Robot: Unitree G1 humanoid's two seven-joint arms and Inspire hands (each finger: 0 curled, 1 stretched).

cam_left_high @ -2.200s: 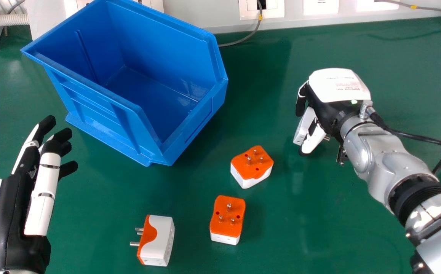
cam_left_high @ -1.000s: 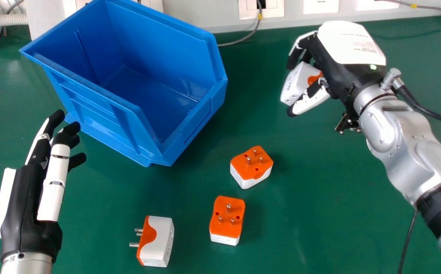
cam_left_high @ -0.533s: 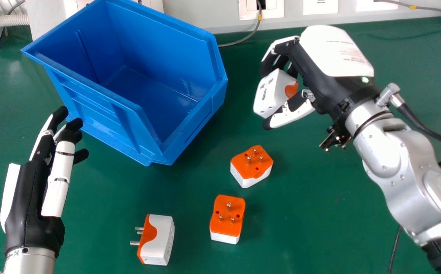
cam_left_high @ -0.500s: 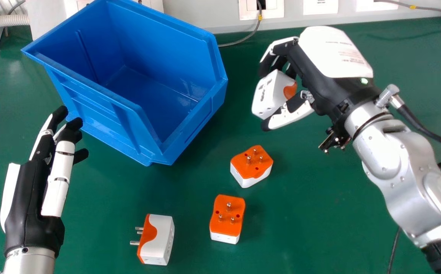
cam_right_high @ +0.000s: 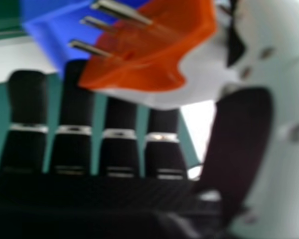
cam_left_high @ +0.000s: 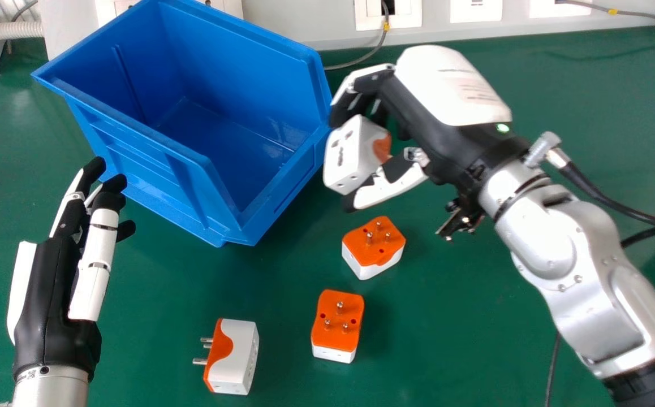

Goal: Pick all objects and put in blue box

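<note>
In the head view my right hand (cam_left_high: 429,96) is shut on a white and orange plug adapter (cam_left_high: 353,152), held above the table beside the blue box (cam_left_high: 163,147)'s right wall. The right hand view shows my right hand (cam_right_high: 120,134) with the held adapter (cam_right_high: 154,47) between its fingers and thumb, metal pins showing, and part of the blue box (cam_right_high: 52,30) behind. On the table lie an orange-topped adapter (cam_left_high: 373,240), a second one (cam_left_high: 337,321) with pins up, and a third (cam_left_high: 237,356) on its side. My left hand (cam_left_high: 50,294), left of the box, is open.
The green table (cam_left_high: 457,316) carries everything. Along its back edge runs a white panel with sockets (cam_left_high: 388,12) and a grey cable (cam_left_high: 361,58). A ribbed hose (cam_left_high: 13,29) is at the back left. A black cable (cam_left_high: 604,198) loops off my right wrist.
My right hand has lifted the adapter off the table and carried it left to beside the box. The left hand has shifted slightly up and to the right. The three table adapters stay put.
</note>
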